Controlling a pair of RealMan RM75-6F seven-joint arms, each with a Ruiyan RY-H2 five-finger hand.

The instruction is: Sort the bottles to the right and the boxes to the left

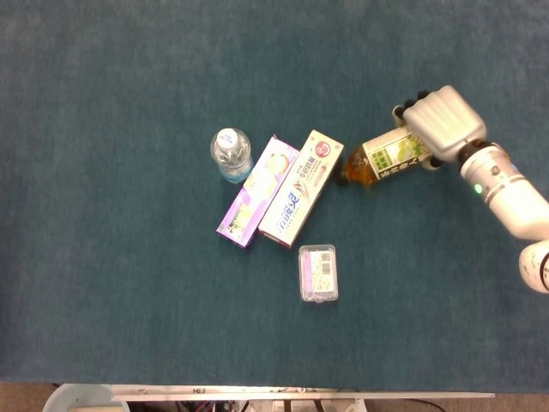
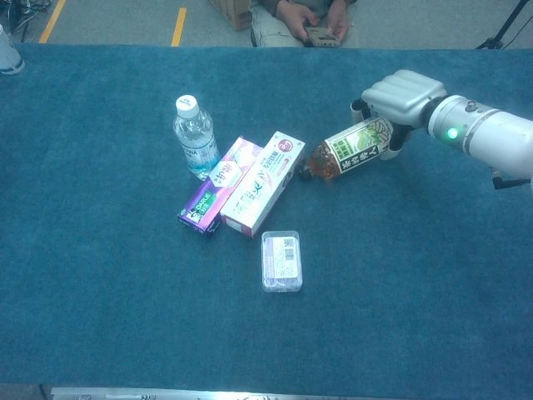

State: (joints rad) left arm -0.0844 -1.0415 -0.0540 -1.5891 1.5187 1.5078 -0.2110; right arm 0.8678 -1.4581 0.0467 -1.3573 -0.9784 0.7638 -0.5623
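The right hand (image 1: 442, 120) gripped the tea bottle (image 1: 384, 158) from above, its fingers wrapped round the base end, with the bottle tilted and its cap end pointing toward 8 o'clock, close to the corner of the white toothpaste box (image 1: 302, 188). The step in hand was judged to be carrying the first bottle to the right side of the table (image 1: 129, 326); the next move called for bringing it well clear toward 3 o'clock and setting it down without tipping. The purple toothpaste box (image 1: 258, 191) lay touching the white one along its long side, the water bottle (image 1: 231, 154) stood upright at its 10 o'clock end, and the small clear box (image 1: 317, 272) lay apart at 6 o'clock. The chest view showed the tea bottle (image 2: 351, 148) lifted at its base end, which the head view left unclear, and a seated person (image 2: 306, 17) beyond the table. The left hand appeared in neither view.
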